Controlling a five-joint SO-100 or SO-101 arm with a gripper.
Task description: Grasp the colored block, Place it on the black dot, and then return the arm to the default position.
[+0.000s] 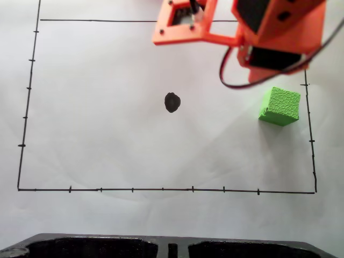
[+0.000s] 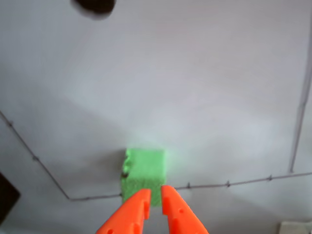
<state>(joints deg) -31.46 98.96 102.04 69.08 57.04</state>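
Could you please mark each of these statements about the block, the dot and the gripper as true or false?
1. The green block sits on the black dot. False: in the fixed view it lies well to the right of the dot, near the right border line.
2. The black dot is uncovered. True.
3. The gripper has the block clamped between its fingers. False: in the wrist view the orange fingertips are nearly together and point at the block without enclosing it.
4. The block lies inside the drawn rectangle in the fixed view. True.
5. The block is red. False: it is bright green.
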